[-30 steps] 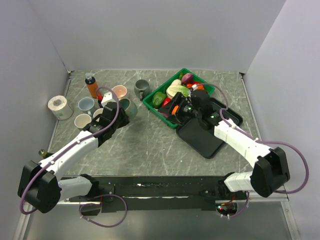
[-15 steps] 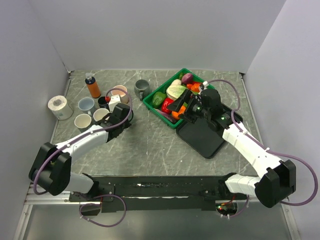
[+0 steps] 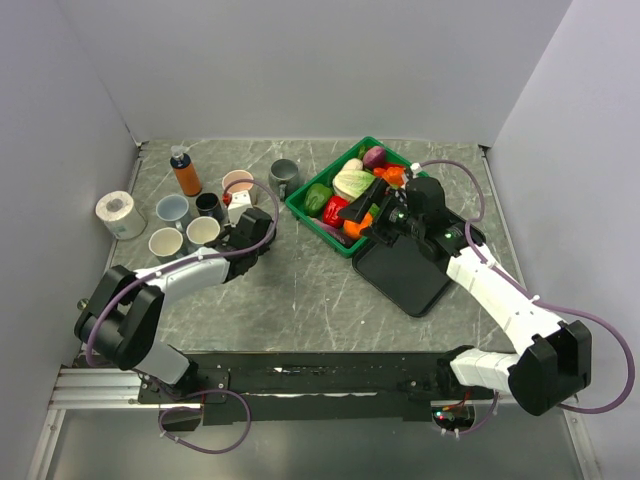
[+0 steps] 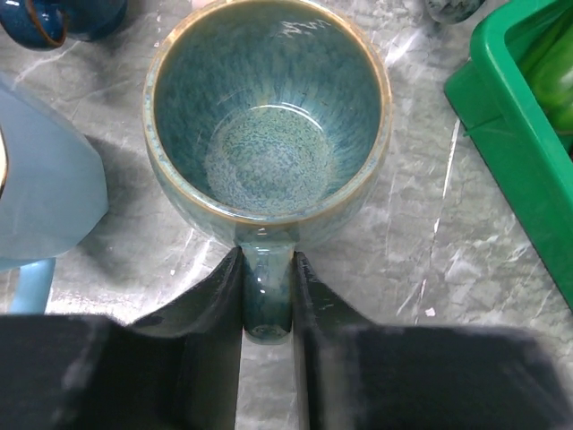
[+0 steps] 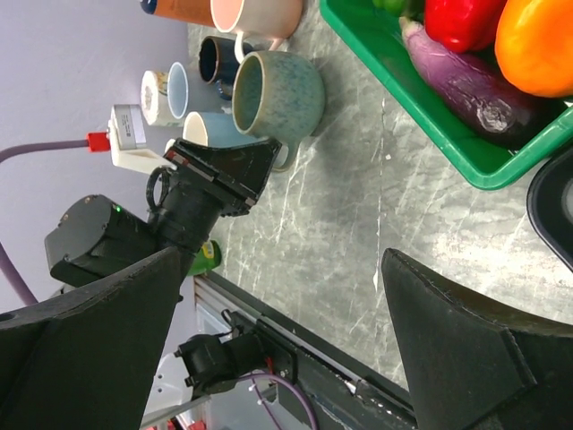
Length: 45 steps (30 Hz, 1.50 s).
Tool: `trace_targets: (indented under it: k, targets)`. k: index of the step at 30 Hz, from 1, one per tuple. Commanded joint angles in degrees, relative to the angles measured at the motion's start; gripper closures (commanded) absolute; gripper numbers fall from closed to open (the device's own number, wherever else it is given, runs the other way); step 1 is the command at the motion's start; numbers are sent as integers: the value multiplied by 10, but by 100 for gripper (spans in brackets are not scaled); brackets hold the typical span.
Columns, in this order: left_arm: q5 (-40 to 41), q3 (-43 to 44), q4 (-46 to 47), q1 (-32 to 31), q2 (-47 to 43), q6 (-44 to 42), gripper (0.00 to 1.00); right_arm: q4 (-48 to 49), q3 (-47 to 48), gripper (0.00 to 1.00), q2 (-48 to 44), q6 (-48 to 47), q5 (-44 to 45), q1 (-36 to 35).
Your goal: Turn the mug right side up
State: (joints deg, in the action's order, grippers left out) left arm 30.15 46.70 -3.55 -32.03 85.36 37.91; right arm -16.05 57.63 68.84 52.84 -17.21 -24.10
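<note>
The teal glazed mug (image 4: 269,134) stands with its mouth up on the marble table, and I look down into its speckled inside. My left gripper (image 4: 267,260) is shut on the mug's handle (image 4: 267,296), one finger on each side. From above, the left gripper (image 3: 262,222) covers most of the mug. In the right wrist view the mug (image 5: 282,85) sits beside the other cups, with the left gripper at its handle. My right gripper (image 3: 385,212) hangs open and empty over the near edge of the green basket; its fingers (image 5: 448,340) are spread wide.
Several other mugs stand close by at the left: peach (image 3: 238,182), dark (image 3: 209,205), light blue (image 3: 172,209) and cream (image 3: 203,231). A grey mug (image 3: 284,176), an orange bottle (image 3: 184,172) and a paper roll (image 3: 120,214) sit farther out. The green vegetable basket (image 3: 315,225) and a black tray (image 3: 405,275) fill the right.
My left gripper has come down towards the table, keeping hold of the mug. My right gripper has opened wider and drawn back a little to the right.
</note>
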Motion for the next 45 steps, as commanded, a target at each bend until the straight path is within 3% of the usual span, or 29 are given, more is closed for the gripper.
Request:
trace_targets:
  k: [1, 4, 9, 10, 11, 19, 23, 31, 35, 38, 45]
  targets:
    - [34, -6, 75, -7, -9, 3, 54, 6, -7, 0, -13, -4, -5, 9]
    - [26, -9, 73, -8, -11, 1, 45, 9, -10, 0, -13, -3, -8, 12]
    - [16, 0, 50, -14, -26, 3, 16, 10, -13, 0, -14, -5, -11, 17]
    - [18, 3, 37, -16, -34, 3, 3, 4, -11, 0, -13, -6, -7, 16]
    - [20, 4, 37, -23, -42, 3, 1, 2, -10, 0, -13, -10, -5, 17]
    - [-78, 55, -57, -29, -200, -26, 4, -23, -13, 0, -40, -40, 31, 37]
    - [-161, 126, -134, -29, -274, -90, 4, -69, -24, 0, -80, -69, 136, 49]
    - [-109, 242, -309, -29, -353, -129, 4, -156, 26, 1, -182, -142, 329, 73]
    - [-104, 256, -311, -29, -401, -139, 4, -164, 52, 0, -250, -167, 400, 74]
    - [-160, 248, -279, -29, -429, -163, 4, -147, 53, 0, -293, -176, 427, 74]
    - [-186, 258, -268, -29, -427, -166, 4, -125, 37, 0, -346, -175, 445, 74]
